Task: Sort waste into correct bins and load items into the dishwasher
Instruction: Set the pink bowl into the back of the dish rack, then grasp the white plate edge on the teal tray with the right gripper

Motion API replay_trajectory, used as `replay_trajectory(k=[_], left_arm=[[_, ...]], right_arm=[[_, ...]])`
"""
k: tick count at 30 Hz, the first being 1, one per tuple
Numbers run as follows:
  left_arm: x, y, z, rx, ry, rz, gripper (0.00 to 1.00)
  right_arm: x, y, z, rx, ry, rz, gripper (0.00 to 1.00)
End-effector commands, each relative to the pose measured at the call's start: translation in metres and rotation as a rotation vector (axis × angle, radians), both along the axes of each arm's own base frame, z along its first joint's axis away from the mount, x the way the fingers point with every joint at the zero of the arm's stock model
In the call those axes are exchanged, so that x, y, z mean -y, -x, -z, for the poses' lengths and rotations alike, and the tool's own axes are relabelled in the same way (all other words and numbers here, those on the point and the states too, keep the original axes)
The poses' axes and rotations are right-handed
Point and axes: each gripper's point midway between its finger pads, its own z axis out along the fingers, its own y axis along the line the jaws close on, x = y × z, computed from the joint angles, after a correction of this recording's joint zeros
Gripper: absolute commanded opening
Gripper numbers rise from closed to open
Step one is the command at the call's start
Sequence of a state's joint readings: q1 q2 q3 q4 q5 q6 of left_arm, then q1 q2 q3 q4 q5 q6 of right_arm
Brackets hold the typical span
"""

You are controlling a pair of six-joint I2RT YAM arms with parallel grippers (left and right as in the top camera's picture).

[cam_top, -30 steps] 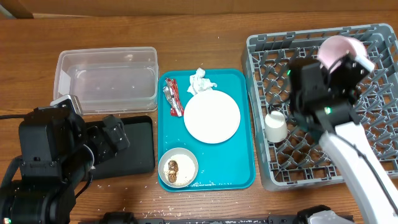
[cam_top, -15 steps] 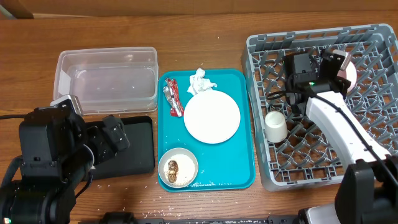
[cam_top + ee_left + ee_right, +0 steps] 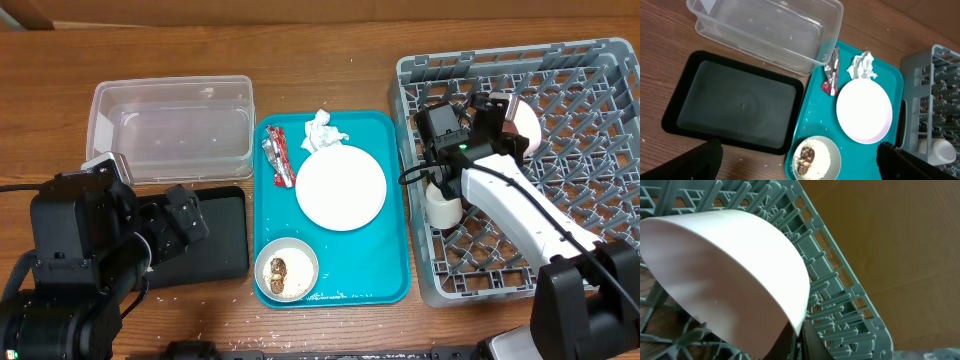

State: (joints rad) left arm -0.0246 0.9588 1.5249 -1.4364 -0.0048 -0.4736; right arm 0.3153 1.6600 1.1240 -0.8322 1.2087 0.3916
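Note:
My right gripper (image 3: 492, 112) is shut on the rim of the pale pink bowl (image 3: 524, 126), holding it tilted low over the grey dish rack (image 3: 600, 215). In the right wrist view the bowl (image 3: 725, 270) fills the left half of the frame, its rim pinched between my fingers (image 3: 801, 339). A small white cup (image 3: 443, 204) stands in the rack. The whitish plate (image 3: 340, 188), tissue (image 3: 322, 130), red-and-silver wrapper (image 3: 278, 158) and small white bowl with brown scraps (image 3: 286, 270) lie on the teal tray (image 3: 390, 270). My left gripper (image 3: 797, 162) is open and empty above the black tray (image 3: 215, 240).
The clear tub (image 3: 170, 130) stands behind the black tray at the left. In the left wrist view the tub (image 3: 765, 30), black tray (image 3: 735, 107) and plate (image 3: 863, 111) show. White crumbs lie on the wooden table near the tray's front edge.
My right arm has carried the pink bowl leftward and down from above the rack's far right part to low over its back left area. The left arm has not moved.

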Motion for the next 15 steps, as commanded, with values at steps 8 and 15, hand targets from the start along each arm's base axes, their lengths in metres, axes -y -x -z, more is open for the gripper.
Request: replay_trajectory(k=[8,15], left_arm=[[-0.002,-0.001,-0.004,0.012,0.003,-0.023,1.00],[-0.002,-0.001,-0.004,0.012,0.003,-0.023,1.00]], right_arm=[[-0.009,0.006,-0.014,0.030,-0.026,-0.005,0.55],[-0.071,-0.001,-0.041,0.033,-0.325,-0.170,0.63]])
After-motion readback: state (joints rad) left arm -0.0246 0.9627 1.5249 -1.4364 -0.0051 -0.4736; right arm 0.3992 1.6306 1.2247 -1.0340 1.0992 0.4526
